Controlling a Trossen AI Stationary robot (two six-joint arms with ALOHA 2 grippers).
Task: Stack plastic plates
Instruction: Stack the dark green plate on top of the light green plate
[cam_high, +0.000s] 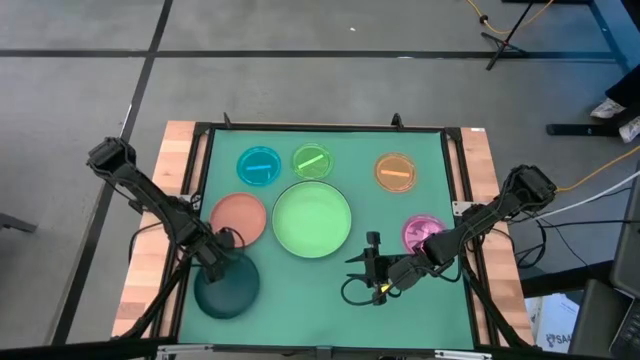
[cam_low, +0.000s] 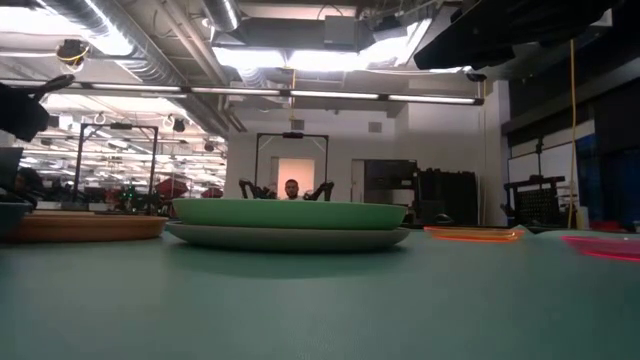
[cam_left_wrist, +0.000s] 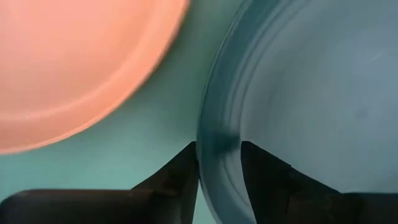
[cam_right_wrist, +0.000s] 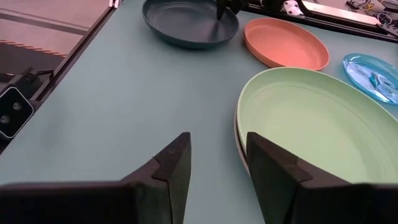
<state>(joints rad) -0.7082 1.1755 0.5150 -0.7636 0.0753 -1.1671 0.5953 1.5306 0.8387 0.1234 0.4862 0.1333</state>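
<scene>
Eight round plates lie flat, rims up, on the worktop (cam_high: 440, 300). The green plate (cam_high: 312, 219) sits nested in the grey plate (cam_low: 290, 237) at centre. Salmon plate (cam_high: 238, 219) and teal plate (cam_high: 227, 285) lie on the left. Four small ones: blue (cam_high: 259, 165), green (cam_high: 313, 160), orange (cam_high: 395, 171), pink (cam_high: 421, 232). The left gripper (cam_left_wrist: 217, 163) straddles the teal rim. The right gripper (cam_high: 370, 262) hangs beside the stack, jaws apart, empty.

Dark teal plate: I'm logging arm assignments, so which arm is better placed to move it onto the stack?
Left. The left gripper straddles the dark teal plate's rim; the right gripper sits open across the table.
</scene>
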